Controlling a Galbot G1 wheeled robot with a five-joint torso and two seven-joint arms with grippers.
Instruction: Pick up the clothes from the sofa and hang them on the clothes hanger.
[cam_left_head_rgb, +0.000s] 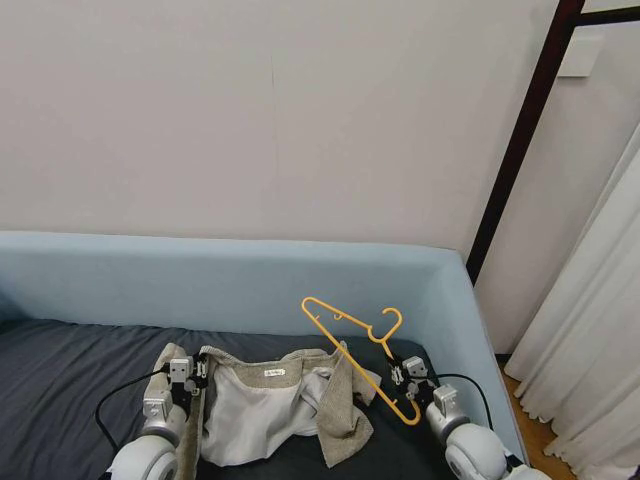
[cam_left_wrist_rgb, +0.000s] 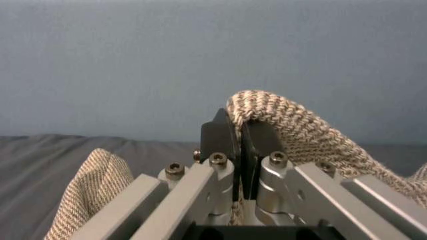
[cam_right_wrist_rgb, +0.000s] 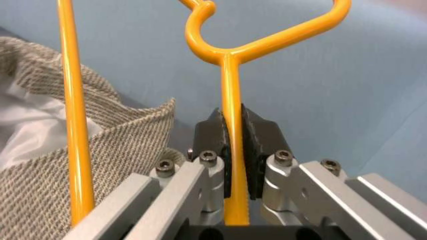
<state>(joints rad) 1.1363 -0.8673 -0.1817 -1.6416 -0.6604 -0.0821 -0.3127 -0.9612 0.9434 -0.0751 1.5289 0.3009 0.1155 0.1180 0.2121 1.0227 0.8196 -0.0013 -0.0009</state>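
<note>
Soft, even light, fairly bright on the wall (cam_left_head_rgb: 250, 120). Shadows on the sofa (cam_left_head_rgb: 250, 285) are weak, and its seat is dark. A thin glare runs along the hanger (cam_right_wrist_rgb: 230, 90). Folds of the garment (cam_left_wrist_rgb: 293, 125) hold small shadows.

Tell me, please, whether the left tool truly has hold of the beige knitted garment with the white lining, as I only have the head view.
Observer: Yes. The left wrist view shows the left tool shut on a fold of the beige knitted garment, and the knit loops over one of its fingers.
Operator: Thank you. How is the other arm holding its load?
Observer: The right wrist view shows the right tool shut on the orange clothes hanger. It clamps the straight bar just below the point where the hook curls away.
</note>
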